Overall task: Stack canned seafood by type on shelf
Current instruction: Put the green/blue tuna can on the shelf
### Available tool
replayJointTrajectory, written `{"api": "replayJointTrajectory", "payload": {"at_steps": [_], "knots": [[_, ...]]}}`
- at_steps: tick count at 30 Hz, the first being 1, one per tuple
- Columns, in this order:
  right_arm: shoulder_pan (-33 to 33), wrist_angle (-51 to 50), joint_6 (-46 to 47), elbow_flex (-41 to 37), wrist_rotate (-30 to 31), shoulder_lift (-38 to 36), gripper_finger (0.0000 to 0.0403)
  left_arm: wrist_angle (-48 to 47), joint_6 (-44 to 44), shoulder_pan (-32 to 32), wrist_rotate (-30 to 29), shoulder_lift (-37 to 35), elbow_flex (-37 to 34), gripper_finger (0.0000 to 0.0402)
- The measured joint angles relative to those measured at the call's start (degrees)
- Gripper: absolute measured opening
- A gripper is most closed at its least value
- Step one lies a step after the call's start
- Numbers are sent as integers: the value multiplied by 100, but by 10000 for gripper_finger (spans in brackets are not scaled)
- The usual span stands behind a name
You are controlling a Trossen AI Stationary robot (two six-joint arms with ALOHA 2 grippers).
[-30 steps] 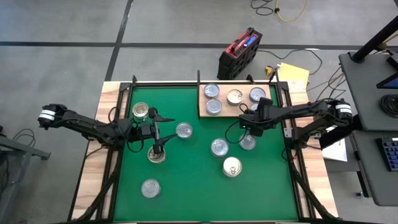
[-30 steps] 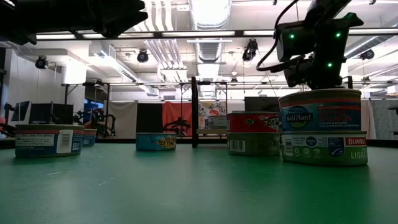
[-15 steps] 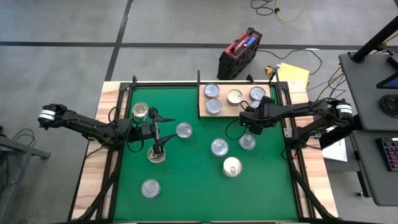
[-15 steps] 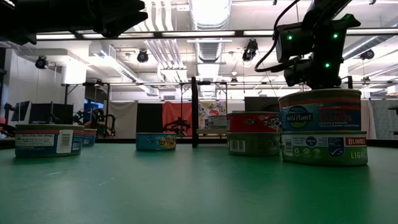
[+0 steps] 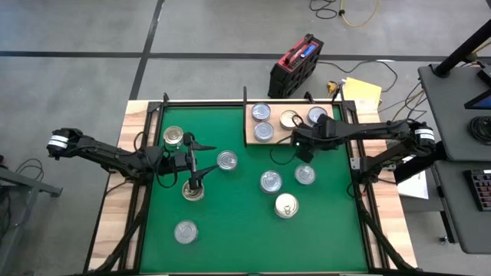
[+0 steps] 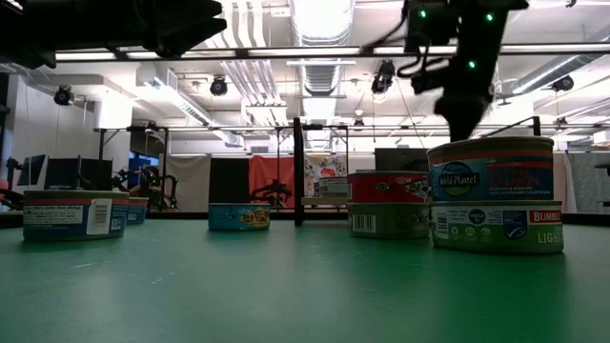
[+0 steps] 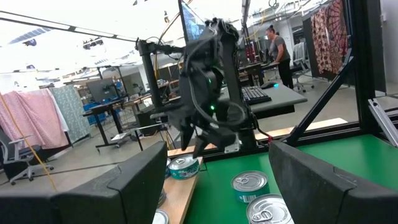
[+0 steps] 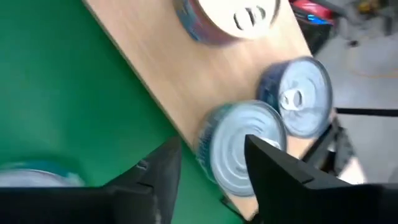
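The shelf (image 5: 304, 138) is a pale wooden board at the mat's far right. Several canned seafood tins stand on it, among them a gold-lidded one (image 5: 290, 119) and a silvery one (image 5: 263, 131). More tins lie spread over the mat (image 5: 270, 181). My right gripper (image 5: 298, 146) hovers over the shelf's front edge. In the right wrist view its fingers (image 8: 281, 177) are apart with nothing between them, above a silvery tin (image 8: 242, 149). My left gripper (image 5: 205, 159) waits open over the mat's left side, beside a tin (image 5: 227, 159).
The green mat (image 5: 238, 222) fills a wooden table frame. In the low view, two tins stand stacked (image 6: 491, 195) at the right, below the right gripper (image 6: 467, 119). A red case (image 5: 295, 65) and yellow paper (image 5: 360, 92) lie beyond the table.
My right gripper has lifted off the tin on the mat's right and moved left and back toward the shelf's front edge. Its fingers have narrowed. The left arm has not moved.
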Motion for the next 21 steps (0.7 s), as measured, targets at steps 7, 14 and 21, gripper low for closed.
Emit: {"api": "replayJointTrajectory", "payload": {"at_steps": [7,14,21], "knots": [[-247,-17,269,679,-1077,0,48,0,-2,0,0,1,0,266],[-731,-740,752,745,-2084,2,10,0,-2,0,0,2,0,266],[-1000,-892,1062,303,-1855,2,9,0,-2,-1,0,0,0,266]]}}
